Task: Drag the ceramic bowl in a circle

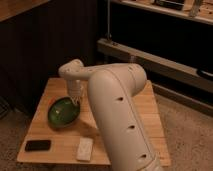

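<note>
The ceramic bowl [63, 112] is a round, shallow, glossy green bowl with a dark rim, on the left half of the wooden table [50, 87]. My gripper [76, 100] hangs from the white arm and points down at the bowl's far right rim, touching or just inside it. The arm's big white body [120, 110] covers the middle of the table.
A black phone-like slab [37, 145] lies at the table's front left corner. A white flat object [84, 148] lies near the front edge. Dark shelving [160, 60] stands behind and to the right. The floor is speckled.
</note>
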